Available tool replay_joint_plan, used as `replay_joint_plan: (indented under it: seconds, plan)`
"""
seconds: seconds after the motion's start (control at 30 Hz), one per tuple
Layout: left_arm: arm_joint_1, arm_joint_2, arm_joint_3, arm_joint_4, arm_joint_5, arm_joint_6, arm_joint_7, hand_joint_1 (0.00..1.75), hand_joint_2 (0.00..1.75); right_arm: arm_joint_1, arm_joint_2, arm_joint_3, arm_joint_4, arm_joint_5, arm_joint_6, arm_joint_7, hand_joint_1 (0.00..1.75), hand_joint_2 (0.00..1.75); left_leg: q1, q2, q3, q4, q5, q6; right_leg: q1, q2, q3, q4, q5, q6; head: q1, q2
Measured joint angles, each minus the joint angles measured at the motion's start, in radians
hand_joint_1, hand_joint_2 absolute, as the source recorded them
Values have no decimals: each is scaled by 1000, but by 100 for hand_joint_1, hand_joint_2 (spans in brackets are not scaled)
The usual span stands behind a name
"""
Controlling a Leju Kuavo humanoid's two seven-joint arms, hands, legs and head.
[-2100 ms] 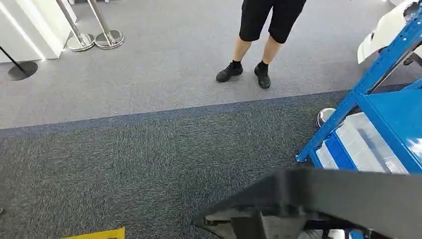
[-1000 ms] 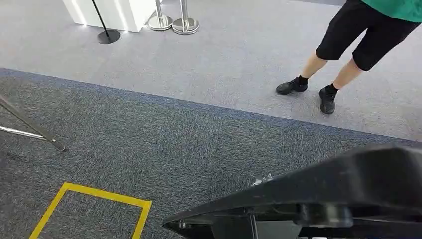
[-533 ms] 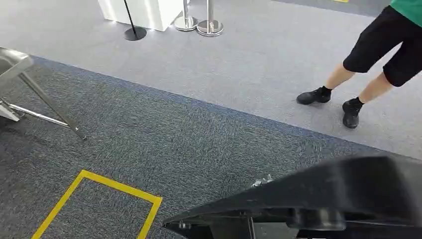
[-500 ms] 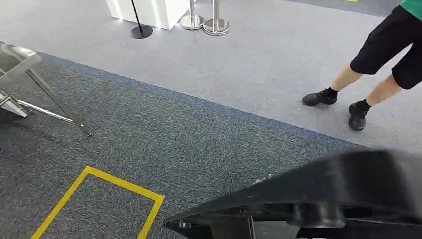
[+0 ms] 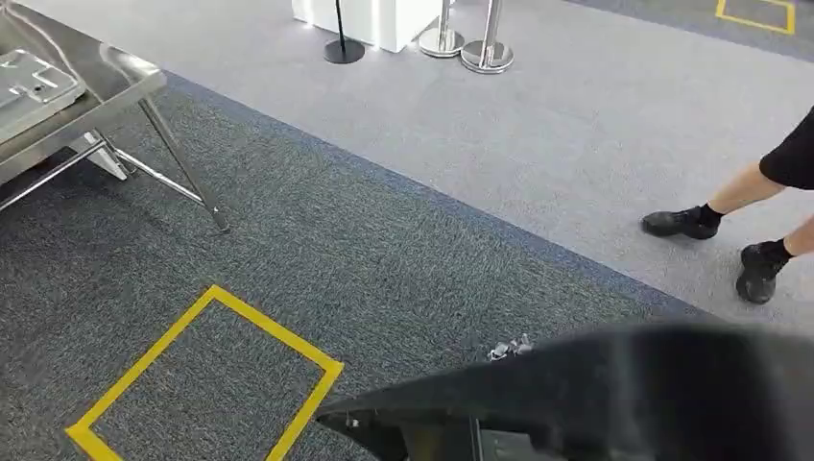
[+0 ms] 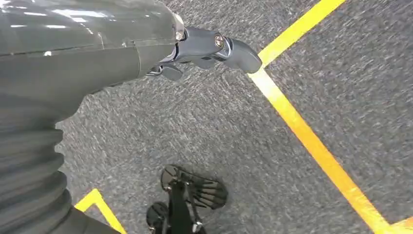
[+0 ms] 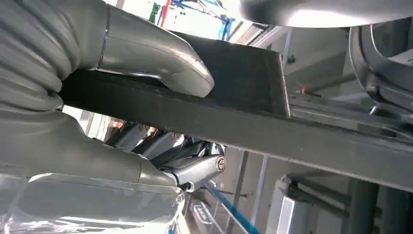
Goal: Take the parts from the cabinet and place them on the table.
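A long black part (image 5: 624, 394) crosses the lower right of the head view, carried low in front of me. In the right wrist view my right hand (image 7: 73, 131) grips this black part (image 7: 234, 117), with the thumb on one face and the darker fingers under the other. A steel table (image 5: 115, 91) stands at the upper left with a pale flat part (image 5: 29, 82) lying on it. My left hand (image 6: 195, 46) hangs over the carpet and holds nothing.
A yellow taped square (image 5: 211, 375) marks the dark carpet in front of me. A person's legs (image 5: 758, 259) stand at the right on the lighter carpet. Stanchion bases (image 5: 485, 53) and a white plinth (image 5: 384, 14) are at the back. Small silver bits show beside the black part.
The camera has swung left: the blue cabinet has left the picture, the steel table has come in at upper left, and the person's legs have slid right. The black part stays held.
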Motion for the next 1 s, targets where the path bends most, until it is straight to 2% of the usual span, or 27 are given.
replay_joint_plan:
  seconds: [0.03,0.07,0.1,0.13,0.17,0.2,0.23,0.27,0.3,0.33,0.37,0.4,0.43,0.53,0.57,0.6,0.63,0.67,0.7,0.73,0.77,0.8,0.87,0.9,0.93,0.97,1.0]
  plan:
    - [3,1,0,0,-2,-4,-1,0,175,-9,-5,0,0,0,-6,0,175,175,0,-9,-2,-3,2,6,1,-6,3,-1,-1,5,0,0]
    - [4,3,0,0,-5,-6,-3,0,175,-17,-8,0,0,-1,-9,0,175,175,10,-18,7,-12,8,14,-2,0,4,3,-10,14,0,0]
    - [3,3,0,0,-12,-11,-5,0,175,-24,-15,0,0,-4,-14,0,175,175,8,-27,8,-14,9,18,-7,46,-4,29,-28,19,0,0]
    - [-1,6,0,0,-16,-14,-6,0,175,-29,-24,-1,-1,-13,-20,-1,175,175,8,-34,6,-14,11,24,-10,80,-34,92,-67,22,0,0]
    - [-5,6,-1,0,-22,-17,-7,0,175,-30,-33,-2,-1,-22,-21,-1,175,175,7,-45,4,-13,12,26,-10,93,-74,174,-107,24,0,0]
    - [-7,6,-3,0,-26,-19,-10,0,175,-30,-46,-7,0,-33,-21,0,175,175,5,-54,2,-13,13,29,-10,98,-115,255,-137,26,0,0]
    - [-7,6,-4,0,-29,-21,-12,0,175,-32,-57,-13,1,-39,-21,0,175,175,4,-67,2,-13,13,29,-10,100,-146,311,-150,27,0,0]
    - [-6,6,-5,0,-30,-21,-13,0,175,-33,-66,-19,1,-47,-18,0,175,175,3,-81,2,-12,13,29,-10,100,-155,319,-134,26,0,0]
    - [-4,6,-5,0,-29,-19,-13,0,175,-32,-71,-23,1,-55,-8,0,175,175,3,-93,3,-11,13,29,-10,102,-139,277,-99,23,0,0]
    - [-5,5,-5,0,-26,-15,-13,0,175,-33,-72,-29,1,-63,11,0,175,175,3,-107,4,-9,13,29,-10,109,-103,196,-49,19,0,0]
    - [-7,4,-5,0,-21,-11,-13,0,175,-33,-72,-36,1,-68,30,0,175,175,3,-120,5,-7,12,27,-11,126,-61,105,-2,15,0,0]
    - [-8,2,-4,0,-16,-8,-11,0,175,-34,-72,-42,1,-70,48,0,175,175,5,-131,3,-5,12,24,-13,170,-30,31,21,11,0,0]
    - [-11,1,-3,0,-9,-1,-8,0,175,-34,-71,-48,2,-70,70,0,175,175,-2,-143,-4,1,11,18,-15,186,-23,11,10,10,0,0]
    - [-4,-2,5,0,5,8,-3,0,175,-51,-56,-52,13,-68,100,0,175,175,7,-169,-10,-11,20,-2,-7,158,-26,12,15,-5,0,0]
    - [-3,-2,11,0,9,9,-2,0,175,-56,-49,-52,16,-68,106,0,175,175,3,-175,-12,-12,20,-10,-17,145,-20,-4,22,-14,0,0]
    - [-2,-4,15,0,10,12,-3,0,175,-60,-42,-52,21,-68,110,0,175,175,2,-124,-18,9,5,-8,-16,129,-13,-14,25,-23,0,0]
    - [-5,-5,16,0,10,14,-3,0,175,-62,-37,-52,24,-70,110,0,175,175,2,-86,-44,62,-29,-10,-15,116,-13,-15,25,-29,0,0]
    - [-10,-5,16,0,11,15,-2,0,175,-62,-34,-52,28,-72,111,0,175,175,3,-66,-81,137,-69,-14,-12,100,-13,-15,24,-31,0,0]
    - [-11,-5,17,0,13,15,-2,0,175,-63,-30,-52,32,-73,115,0,175,175,5,-58,-117,214,-103,-18,-11,85,-12,-15,23,-32,0,0]
    - [-11,-6,19,0,14,15,-2,0,175,-62,-29,-53,37,-74,117,0,175,175,7,-54,-148,277,-123,-22,-10,73,-13,-14,22,-32,0,0]
    - [-8,-7,20,0,17,15,-1,0,175,-62,-29,-53,41,-76,120,0,175,175,9,-51,-158,301,-121,-25,-9,61,-13,-13,21,-31,0,0]
    - [-4,-7,22,0,18,15,-1,0,175,-62,-29,-54,44,-81,125,0,175,175,12,-48,-143,274,-96,-27,-9,48,-12,-12,19,-29,0,0]
    - [-3,-6,24,0,20,13,-2,0,175,-62,-28,-59,49,-87,129,0,175,175,14,-30,-54,107,-13,-29,-11,25,-8,-7,12,-23,0,0]
    - [-4,-5,25,0,20,11,-2,0,175,-61,-26,-63,49,-87,134,0,175,175,13,5,-5,20,15,-26,-9,15,-5,-3,8,-17,0,0]
    - [-8,-5,26,0,20,8,-3,0,175,-60,-23,-67,49,-87,140,0,175,175,0,31,5,-3,-4,-16,-1,6,-6,0,3,-10,0,0]
    - [-9,-6,28,0,20,5,-3,0,175,-59,-21,-71,49,-85,144,0,175,175,4,17,3,-5,3,-5,0,-1,-5,1,1,-6,0,0]
    - [-6,-5,30,0,20,3,-3,0,175,-58,-16,-74,49,-84,146,0,175,175,2,7,-2,-4,1,-1,0,-8,-4,1,1,-2,0,0]
